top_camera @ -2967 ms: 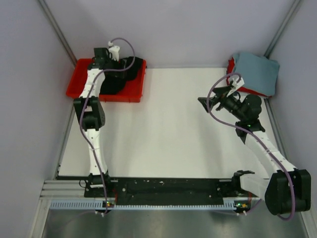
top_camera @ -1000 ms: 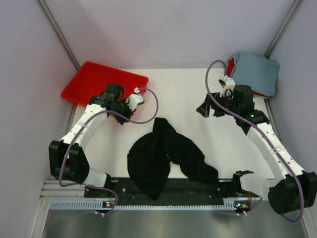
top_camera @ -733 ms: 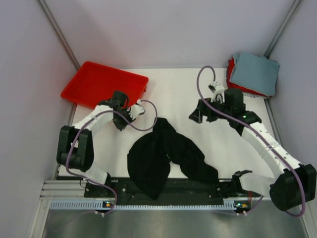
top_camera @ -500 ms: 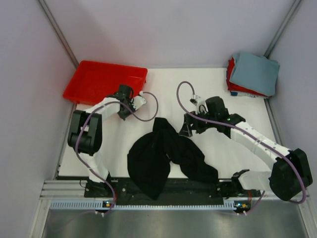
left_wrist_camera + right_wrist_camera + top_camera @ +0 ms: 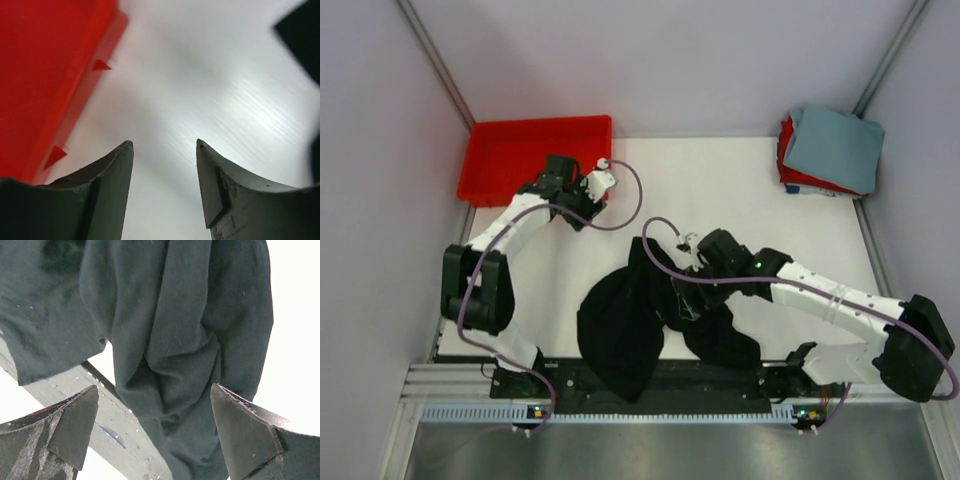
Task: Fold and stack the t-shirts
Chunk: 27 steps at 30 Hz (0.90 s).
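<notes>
A large black t-shirt (image 5: 625, 320) lies crumpled at the near middle of the table, and part of it hangs over the front rail. My right gripper (image 5: 688, 300) hovers just above its right half. In the right wrist view it (image 5: 155, 387) is open and empty, with bunched folds of the shirt (image 5: 175, 315) between and below the fingers. My left gripper (image 5: 582, 208) is open and empty beside the red tray (image 5: 535, 155). In the left wrist view it (image 5: 164, 144) is over bare table. A folded grey-blue shirt (image 5: 835, 145) lies on a folded red one (image 5: 795, 180) at the back right.
The red tray's rim (image 5: 80, 95) fills the left of the left wrist view, and a corner of the black shirt (image 5: 302, 40) shows at its upper right. The front rail (image 5: 100, 412) shows under the shirt. Grey walls close in the table on three sides.
My right arm has swung from the back right down over the black shirt. My left gripper has moved to beside the tray, which has shifted and sits squarer. The shirt has not moved in the last second.
</notes>
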Each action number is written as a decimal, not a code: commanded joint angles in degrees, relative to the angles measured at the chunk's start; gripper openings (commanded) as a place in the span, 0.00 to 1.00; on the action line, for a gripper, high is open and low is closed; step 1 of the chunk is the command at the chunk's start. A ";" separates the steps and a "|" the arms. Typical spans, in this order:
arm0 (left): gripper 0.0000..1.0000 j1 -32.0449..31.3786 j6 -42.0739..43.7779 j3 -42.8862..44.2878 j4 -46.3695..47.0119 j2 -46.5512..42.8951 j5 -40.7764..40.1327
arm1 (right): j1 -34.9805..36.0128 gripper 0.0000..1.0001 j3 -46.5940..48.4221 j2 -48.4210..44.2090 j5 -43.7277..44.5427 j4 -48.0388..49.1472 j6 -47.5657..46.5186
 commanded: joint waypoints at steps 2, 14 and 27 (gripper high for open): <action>0.62 0.12 -0.57 -4.69 -9.95 -14.01 19.31 | 5.59 0.91 -2.58 -1.58 10.16 -3.19 9.57; 0.71 -7.93 3.91 -10.13 -31.66 -28.26 26.55 | 4.91 0.00 -5.23 -2.43 10.78 4.73 13.36; 0.99 -57.34 3.73 -27.97 -13.14 -23.90 8.98 | -14.87 0.00 1.02 -4.92 5.60 7.36 7.91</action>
